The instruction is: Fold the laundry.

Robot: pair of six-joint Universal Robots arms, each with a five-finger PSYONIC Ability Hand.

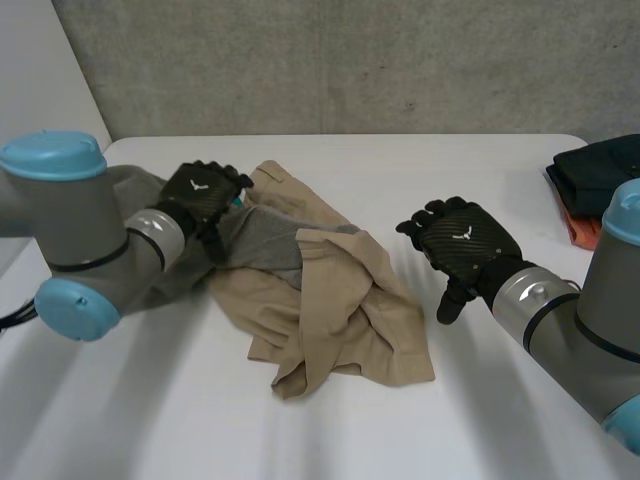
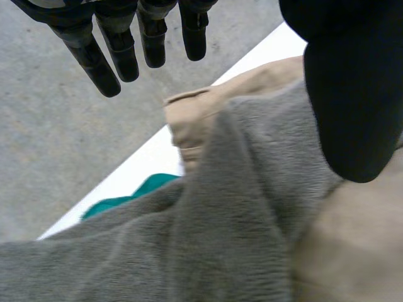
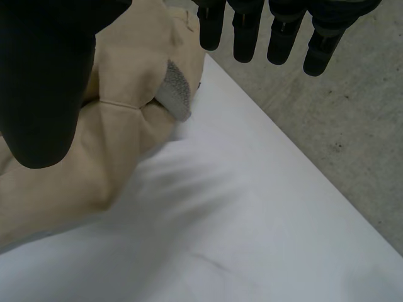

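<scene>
Though crumpled into a loose heap, the beige cotton garment (image 1: 340, 310) lies spread across the middle of the white table (image 1: 150, 420), with a grey fleece cloth (image 1: 265, 245) lying over its part nearest the robot's left arm (image 1: 70, 220). Which piece of clothing the beige one is cannot be made out from its folds. A small scrap of teal fabric (image 1: 238, 200) peeks out at the grey cloth's far edge, most of it hidden.

The left hand (image 1: 205, 192) is above the grey fleece cloth at that far edge. In the left wrist view its fingers (image 2: 119, 50) are straight and spread well away from the thumb, and nothing lies between them; the grey cloth (image 2: 239, 220) sits under the palm, with the teal scrap (image 2: 145, 189) beside it at the table's edge. Whether the thumb touches the fleece cannot be told.

The right hand (image 1: 462, 240) hangs over bare table just beside the beige garment, apart from it. In the right wrist view its fingers (image 3: 242, 31) are straight, the thumb stands wide of them, and it holds nothing.

At the table's far right corner sits a stack of dark folded clothes (image 1: 600, 160) with an orange piece (image 1: 580, 228) underneath, cut off by the picture's edge and partly hidden by the right arm (image 1: 590, 320). A grey concrete wall (image 1: 350, 60) stands behind the table.
</scene>
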